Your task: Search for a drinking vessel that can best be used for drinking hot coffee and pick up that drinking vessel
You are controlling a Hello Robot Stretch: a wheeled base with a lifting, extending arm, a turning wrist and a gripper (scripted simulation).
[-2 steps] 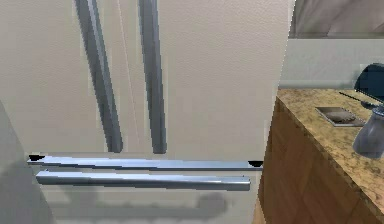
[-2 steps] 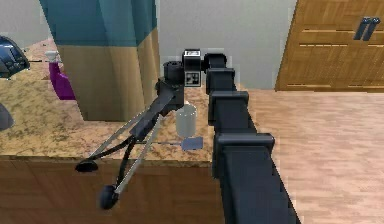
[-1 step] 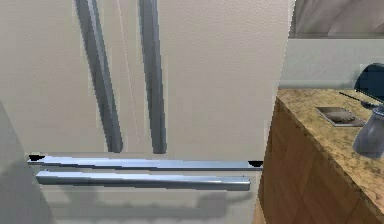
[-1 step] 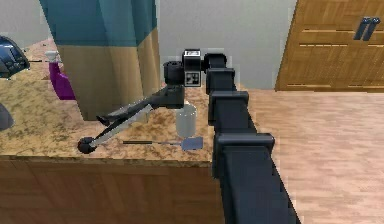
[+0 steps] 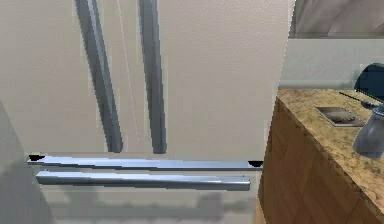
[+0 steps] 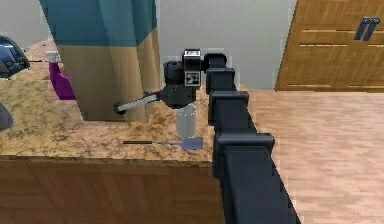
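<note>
Fwd view: pale fridge spans 9 to 1 o'c, w/ two long grey upright handles and a horiz. drawer bar low at 6-7 o'c. At 3-4 o'c is a speckled brown counter over wood fronts. On it lie a small flat tray and, by the edge at 4 o'c, a rounded grey pot. Arm side view: speckled counter across 7-9 o'c, dark arm rising from 5 o'c toward centre. Gripper is near centre, fingers pointing to 9 o'c, tips at the foot of a tall tan box w/ blue-green top at 11 o'c. Pincer's opening: can't tell. Whether it has hold of anything: can't tell either, as things stand on the counter right by it. A pale clear cup stands upright on the counter at 6 o'c of the gripper's body, just beside the arm; touching or not, can't tell, nor if it suits hot coffee. Small blue bit at 6 o'c of the cup, thin dark stick lying flat at 8 o'c of it. Purple bottle at 9 o'c of the box. Wood door at 2 o'c, tan floor under it.
</note>
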